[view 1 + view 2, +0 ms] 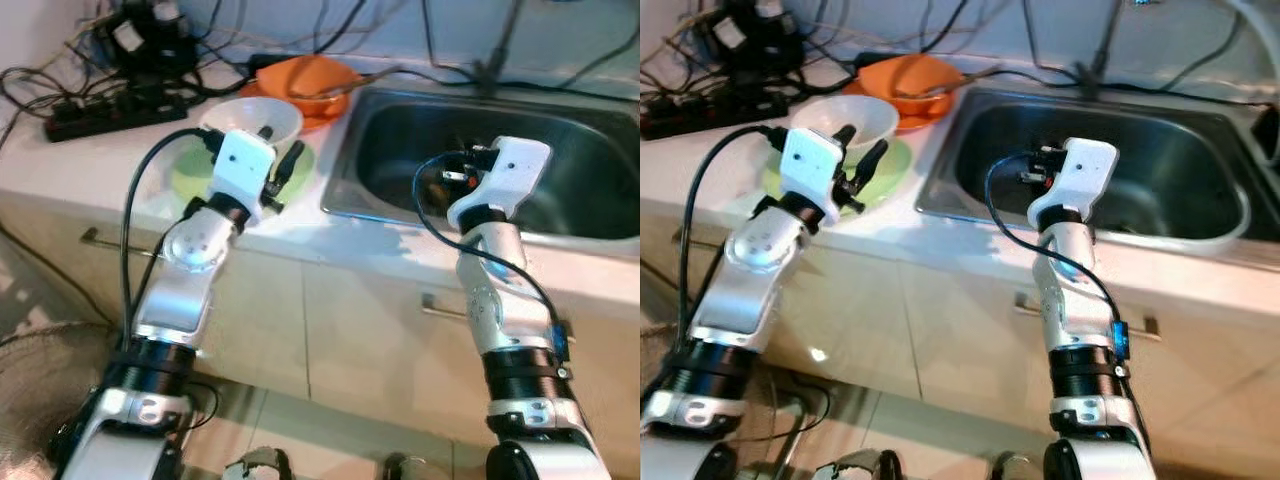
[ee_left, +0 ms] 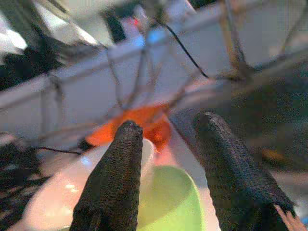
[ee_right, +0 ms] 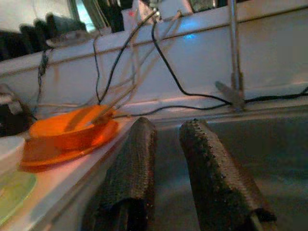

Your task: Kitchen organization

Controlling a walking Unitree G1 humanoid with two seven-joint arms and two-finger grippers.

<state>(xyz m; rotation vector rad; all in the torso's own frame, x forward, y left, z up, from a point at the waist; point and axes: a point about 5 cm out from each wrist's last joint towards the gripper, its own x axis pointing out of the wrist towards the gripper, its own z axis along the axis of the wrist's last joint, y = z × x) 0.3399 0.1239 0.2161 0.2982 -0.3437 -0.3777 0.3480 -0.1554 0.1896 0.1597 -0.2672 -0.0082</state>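
- On the counter, a white bowl is seen on a green plate, with an orange bowl on an orange plate just behind them, beside the sink.
- Utensils are seen resting in the orange bowl, leaning out over its rim.
- Over the green plate and the near side of the white bowl, the left gripper is held; its fingers are spread apart with nothing between them, and whether they touch the dishes cannot be told.
- Over the sink's left part, the right gripper is held; its fingers are set close together with a narrow gap, and nothing is gripped.
- A faucet is seen rising at the back of the sink.
- Black cables are draped along the wall behind the dishes, and a power strip lies at the far left of the counter.
- Below the counter, cabinet doors with metal handles are seen.
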